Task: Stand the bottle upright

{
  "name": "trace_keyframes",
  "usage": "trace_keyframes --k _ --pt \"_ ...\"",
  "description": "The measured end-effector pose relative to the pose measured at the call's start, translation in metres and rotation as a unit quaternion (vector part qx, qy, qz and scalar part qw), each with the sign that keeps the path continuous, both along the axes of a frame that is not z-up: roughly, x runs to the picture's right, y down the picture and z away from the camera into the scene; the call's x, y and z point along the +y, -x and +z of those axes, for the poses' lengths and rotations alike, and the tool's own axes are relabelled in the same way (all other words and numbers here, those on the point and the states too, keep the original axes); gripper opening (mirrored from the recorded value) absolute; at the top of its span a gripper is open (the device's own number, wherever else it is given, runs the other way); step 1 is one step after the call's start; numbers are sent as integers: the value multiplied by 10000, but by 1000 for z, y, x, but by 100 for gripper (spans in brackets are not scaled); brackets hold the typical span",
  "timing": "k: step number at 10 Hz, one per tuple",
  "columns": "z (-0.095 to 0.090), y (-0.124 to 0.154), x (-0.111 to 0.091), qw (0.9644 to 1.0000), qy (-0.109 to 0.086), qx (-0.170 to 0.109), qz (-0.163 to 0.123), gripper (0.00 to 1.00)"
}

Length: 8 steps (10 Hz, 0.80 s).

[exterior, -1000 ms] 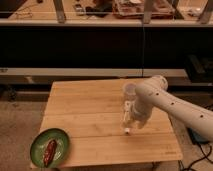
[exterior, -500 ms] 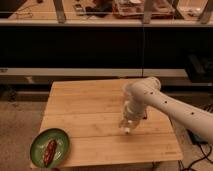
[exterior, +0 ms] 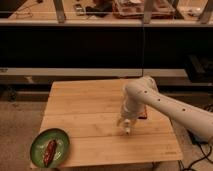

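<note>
My gripper (exterior: 124,125) hangs from the white arm, which reaches in from the right. It points down at the wooden table (exterior: 85,117), right of the table's middle, and stands open. A small whitish piece (exterior: 128,130) shows at the table surface right under the gripper. It looks like the end of the bottle, and the arm and gripper hide the rest of it. I cannot tell whether the gripper touches it.
A dark reddish-brown flat bar (exterior: 145,113) lies on the table just behind the arm, partly covered. A green plate (exterior: 61,137) holding a brown food item sits at the front left corner. Dark shelving stands behind the table.
The arm's wrist and forearm have swung left and stand more upright over the same spot. The gripper stays low over the table there. Nothing else moved.
</note>
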<state>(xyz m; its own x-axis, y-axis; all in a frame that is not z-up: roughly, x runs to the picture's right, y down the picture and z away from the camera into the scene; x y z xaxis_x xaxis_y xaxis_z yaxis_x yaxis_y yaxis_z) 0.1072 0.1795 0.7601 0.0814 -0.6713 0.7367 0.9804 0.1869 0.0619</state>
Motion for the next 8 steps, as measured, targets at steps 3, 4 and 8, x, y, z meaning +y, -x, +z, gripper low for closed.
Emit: trace_keyframes --k 3,4,8 --pt "5 -5 6 9997 107 139 -174 49" --pt "5 -6 6 9995 113 174 -221 49" --pt "14 -9 11 9988 -9 258 -420 49"
